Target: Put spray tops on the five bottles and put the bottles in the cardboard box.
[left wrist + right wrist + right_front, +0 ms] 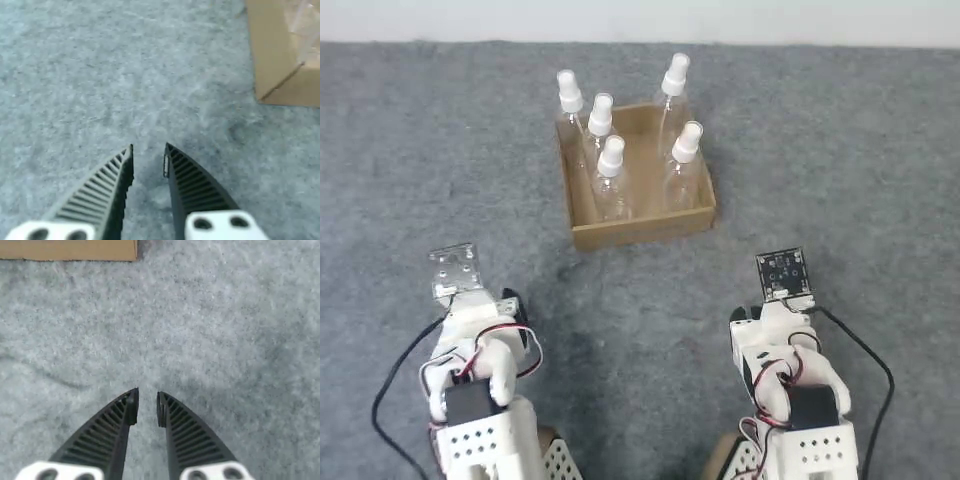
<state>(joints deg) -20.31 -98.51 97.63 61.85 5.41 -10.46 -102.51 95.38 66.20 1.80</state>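
The left gripper (149,150) is parted by a narrow gap and holds nothing, its tips over grey carpet (100,75). The right gripper (147,397) is parted a little less and is also empty. In the high view both arms sit at the near edge, well apart from the box (640,225), which is open-topped brown cardboard and lies beyond and between them. Five bottles stand upright in it, each clear with a white spray top: three to the left (569,90) (601,112) (611,155) and two to the right (675,75) (688,142). A box corner (272,55) shows near the left gripper.
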